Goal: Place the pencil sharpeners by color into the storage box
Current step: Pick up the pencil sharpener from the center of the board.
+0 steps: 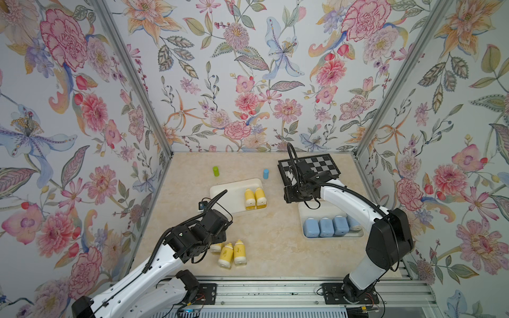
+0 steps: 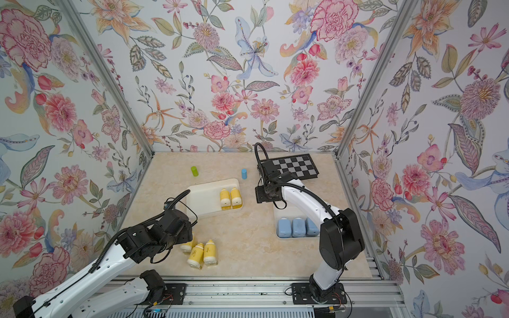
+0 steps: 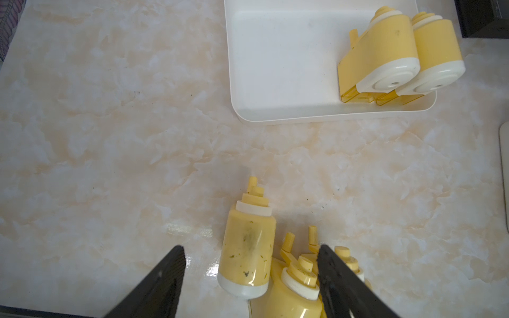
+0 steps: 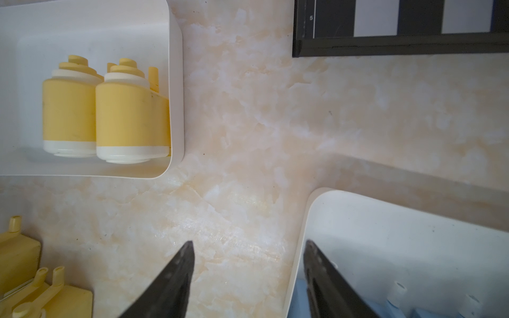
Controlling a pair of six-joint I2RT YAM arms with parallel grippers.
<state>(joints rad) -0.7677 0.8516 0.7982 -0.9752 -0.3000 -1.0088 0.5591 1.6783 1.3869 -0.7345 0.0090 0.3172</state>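
Low and left of centre in both top views, three yellow sharpeners [image 1: 226, 254] lay on their sides on the counter [image 1: 275, 247], close together, one of them half hidden under my left arm [image 1: 192, 236]. My left pincer [image 3: 250, 247] hung well above that one, jaws wide and empty. One jaw was out over bare counter and the other over the neighbouring pair.

Up and to the right, the yellow-side tray [image 1: 234, 203] already had two yellow sharpeners [image 1: 254, 198] side by side at its right end. Right of centre, the blue-side tray [image 1: 309, 214] held four blue sharpeners [image 1: 326, 227] in a row. My right pincer [image 4: 249, 242] hovered open and empty over that tray's corner.

I judged the blue sorting finished and the third yellow pick to be the step in hand. The next move called for lowering straight down so the far jaw slipped between the targeted sharpener [image 3: 245, 261] and its neighbour, which lay just beside it. After that I would need to close across the round body and carry it to the tray's bare floor.

That sharpener looked bottle-shaped. It had a glossy yellow barrel flecked with dark smudges, a white base, a white collar and a stepped yellow tip with a small crank, pointing toward the tray.
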